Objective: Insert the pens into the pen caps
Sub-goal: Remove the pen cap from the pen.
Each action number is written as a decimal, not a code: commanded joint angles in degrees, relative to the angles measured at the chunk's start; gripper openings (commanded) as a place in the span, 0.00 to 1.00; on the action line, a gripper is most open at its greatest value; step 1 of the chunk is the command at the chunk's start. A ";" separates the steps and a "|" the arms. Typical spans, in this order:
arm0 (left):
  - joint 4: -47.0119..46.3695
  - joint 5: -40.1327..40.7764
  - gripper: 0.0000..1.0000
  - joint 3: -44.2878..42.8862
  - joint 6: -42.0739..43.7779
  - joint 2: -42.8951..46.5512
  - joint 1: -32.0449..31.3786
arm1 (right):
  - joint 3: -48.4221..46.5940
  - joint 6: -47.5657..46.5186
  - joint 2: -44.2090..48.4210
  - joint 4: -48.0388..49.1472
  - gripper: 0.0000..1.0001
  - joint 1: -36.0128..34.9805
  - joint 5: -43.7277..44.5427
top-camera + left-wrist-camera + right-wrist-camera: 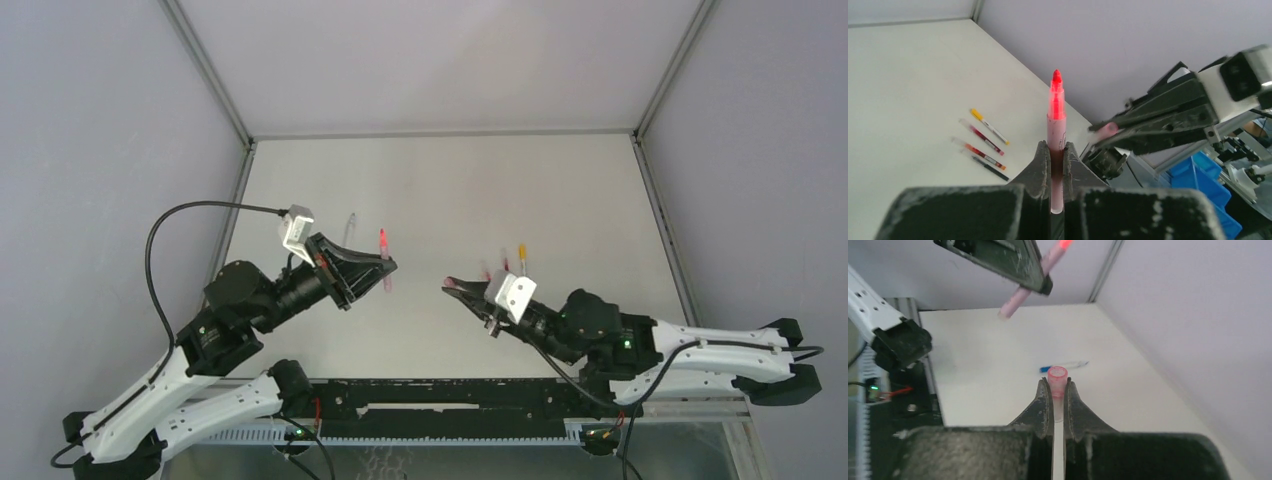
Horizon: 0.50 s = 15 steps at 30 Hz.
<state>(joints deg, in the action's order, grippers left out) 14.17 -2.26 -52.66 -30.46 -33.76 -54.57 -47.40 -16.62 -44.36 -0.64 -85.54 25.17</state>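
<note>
Two pink items, aloft over the surface (450,180), apart: pink pen (1056,107), clenched mid-barrel in my left tool (1057,146), tip free; pink cap (1057,375), pinched in my right tool (1057,386), open mouth clear. Light, stiff, slick plastic, I judge; hold each firmly, close behind its mating end.

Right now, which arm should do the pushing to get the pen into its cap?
Probably the left. The left gripper is shut on the pink pen, whose red tip sticks out free. The right gripper is shut on the pink cap, mouth open, so it could hold steady. A gap separates them.
</note>
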 commanded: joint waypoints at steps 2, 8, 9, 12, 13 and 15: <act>1.46 -4.49 0.00 -2.38 -1.09 -2.87 0.34 | -1.48 -35.35 5.23 4.18 0.00 1.93 -5.02; 1.27 -7.99 0.00 -4.14 -1.88 -4.29 0.34 | -9.46 -54.50 4.13 -10.44 0.00 6.78 -10.95; 1.79 -7.71 0.00 -4.72 -2.02 -4.68 0.32 | -9.98 -59.26 3.77 -11.57 0.00 6.76 -10.25; 5.43 -6.66 0.00 -6.73 -1.68 -6.50 -0.47 | -10.08 -73.33 2.18 -12.70 0.00 6.59 -5.31; 5.72 -6.76 0.00 -6.86 -1.67 -6.89 -1.03 | -10.04 -77.44 1.65 -12.57 0.00 6.73 -4.04; 5.52 -7.41 0.00 -6.84 -2.03 -7.30 -2.34 | -11.43 -83.66 0.69 -14.30 0.00 7.58 -3.22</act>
<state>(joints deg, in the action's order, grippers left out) 19.35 -7.84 -55.55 -31.62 -40.42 -55.13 -56.53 -79.11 -41.30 -10.20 -79.05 18.35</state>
